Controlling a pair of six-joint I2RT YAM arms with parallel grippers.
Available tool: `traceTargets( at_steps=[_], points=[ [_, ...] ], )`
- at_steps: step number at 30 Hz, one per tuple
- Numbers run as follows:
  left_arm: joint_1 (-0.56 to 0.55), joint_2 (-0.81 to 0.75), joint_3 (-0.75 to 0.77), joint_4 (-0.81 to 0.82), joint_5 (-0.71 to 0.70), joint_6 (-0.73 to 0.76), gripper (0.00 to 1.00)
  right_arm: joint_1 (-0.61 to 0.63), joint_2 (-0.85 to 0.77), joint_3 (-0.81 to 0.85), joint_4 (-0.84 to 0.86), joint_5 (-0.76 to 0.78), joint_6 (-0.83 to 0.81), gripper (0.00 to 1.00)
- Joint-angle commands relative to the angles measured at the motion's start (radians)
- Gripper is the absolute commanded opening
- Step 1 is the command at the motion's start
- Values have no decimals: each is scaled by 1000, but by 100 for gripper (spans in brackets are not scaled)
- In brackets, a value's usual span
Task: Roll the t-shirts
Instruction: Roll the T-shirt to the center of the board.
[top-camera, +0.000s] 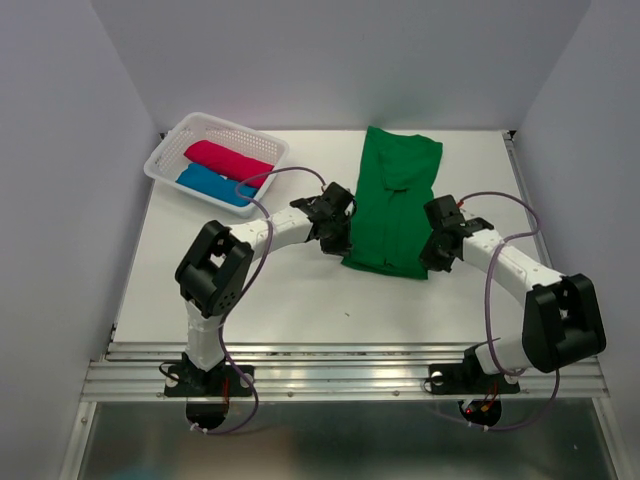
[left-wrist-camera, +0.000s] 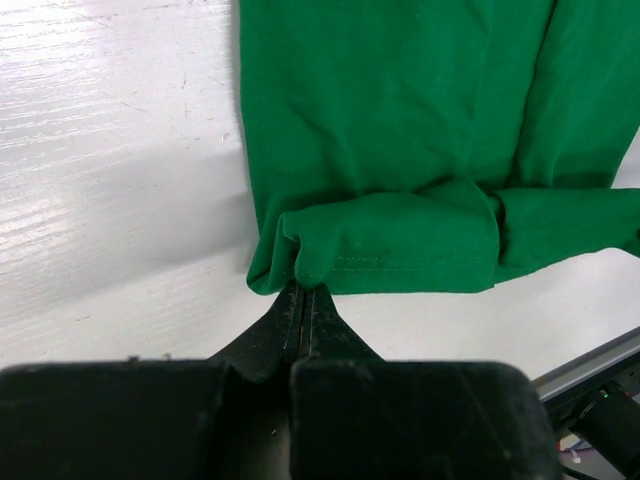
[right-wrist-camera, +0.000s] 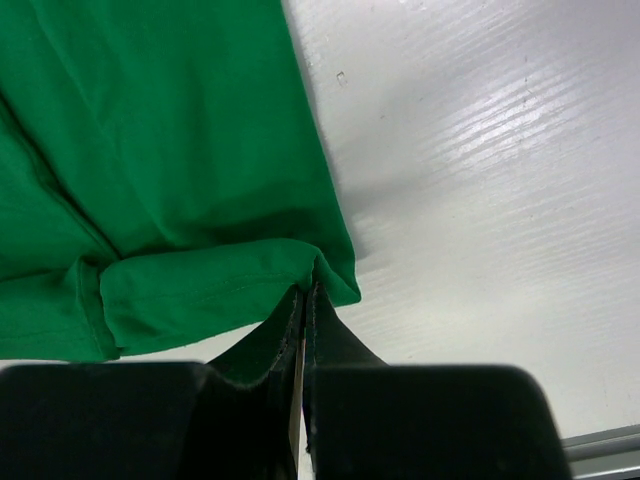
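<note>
Folded green t-shirt (top-camera: 393, 205) flat at middle of table (top-camera: 280, 300); near hem turned over; left end effector (left-wrist-camera: 303, 292) pinched closed on left hem corner; right end effector (right-wrist-camera: 306, 292) likewise on right corner; cloth judged light, limp, non-slippery; hem corners best hold.

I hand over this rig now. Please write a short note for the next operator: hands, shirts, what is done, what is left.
Left hand: shut on the green t-shirt, near-left hem corner.
Right hand: shut on its near-right corner.
Done: crimson-pink t-shirt and blue t-shirt lie rolled in the white basket.
Left: green t-shirt flat on the table, its sides folded in and its near hem turned over; roll it.
</note>
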Motion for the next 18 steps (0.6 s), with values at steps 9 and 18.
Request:
traceTargets(
  at_steps=[9,18],
  points=[
    [15,45,77,-26,-19,29,1,1,55,76,56,53,-16,16],
    [17,-24,107,-55,-109,36,49,1,-23,118,54,51,-18,44]
  ],
)
